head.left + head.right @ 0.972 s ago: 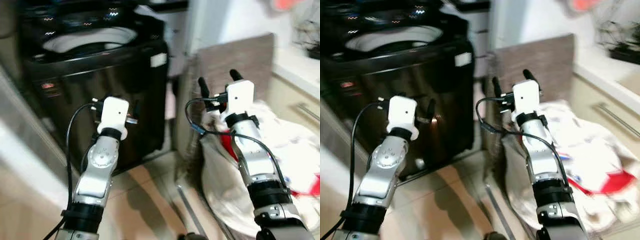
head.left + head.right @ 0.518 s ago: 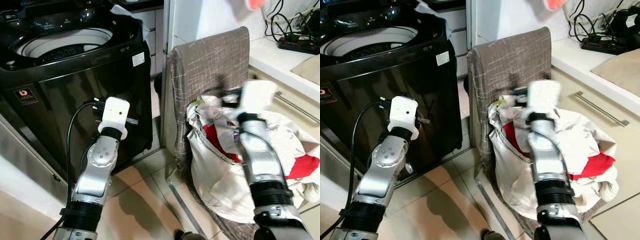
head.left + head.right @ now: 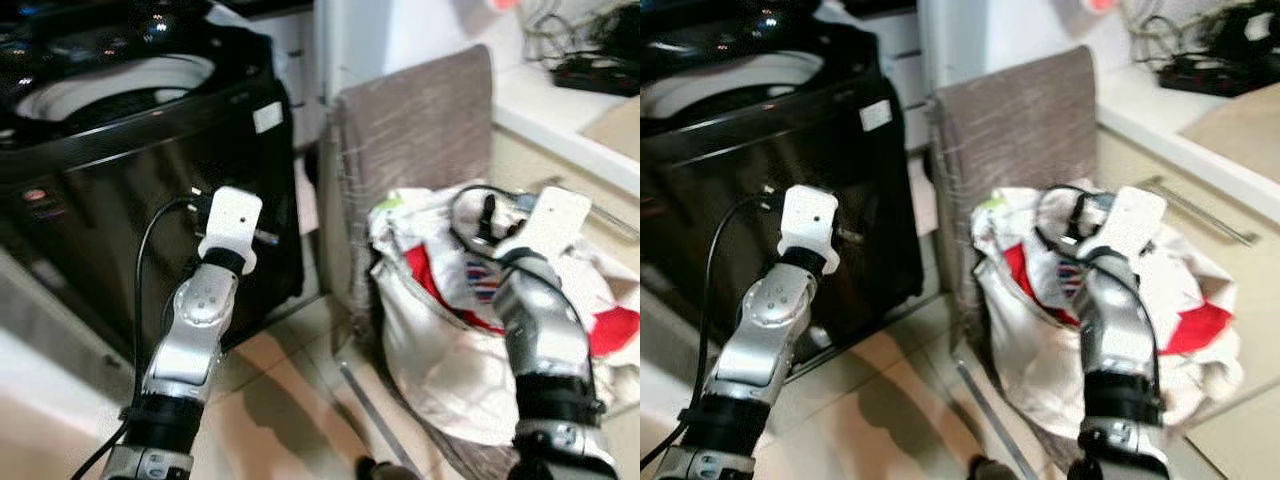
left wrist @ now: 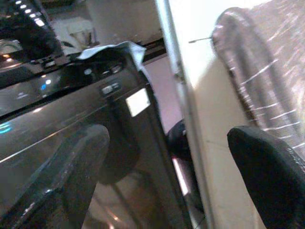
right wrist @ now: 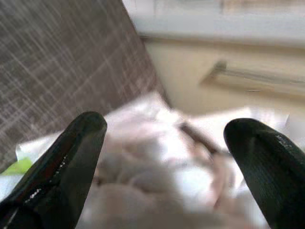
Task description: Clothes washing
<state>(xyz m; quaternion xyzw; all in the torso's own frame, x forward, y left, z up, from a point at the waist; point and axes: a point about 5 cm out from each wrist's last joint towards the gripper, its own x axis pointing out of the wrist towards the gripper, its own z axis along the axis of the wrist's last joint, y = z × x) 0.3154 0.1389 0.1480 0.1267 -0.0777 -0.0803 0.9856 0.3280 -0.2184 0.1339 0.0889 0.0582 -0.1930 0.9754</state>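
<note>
**Trainee:** What does this view show, and what is the step in hand?

**Operator:** I have the right gripper poised just above the heap of white and red laundry, its 2 black fingers spread wide with nothing between them. I judge the step to be the first pick of a garment. To do it well, I would lower straight down onto a raised fold near the top of the heap, so that the fingers close on 1 layer of cloth and not on the bag's rim. I would keep clear of the black cable looping over the wrist.

**Trainee:** And the other arm?

**Operator:** The left gripper hangs in front of the glossy black top-loading washing machine, fingers apart and empty. I leave it idle.

**Trainee:** Which containers matter here?

**Operator:** There are 2. The white cloth laundry bag sits on the brown-covered chair, beside the machine and against the cream cabinet. It holds the heaped laundry, which spills over its front edge. The machine's lid is up, and the pale drum opening faces upward; whether anything lies inside, I cannot tell. A grey cloth rests on the machine's rear corner.
</note>
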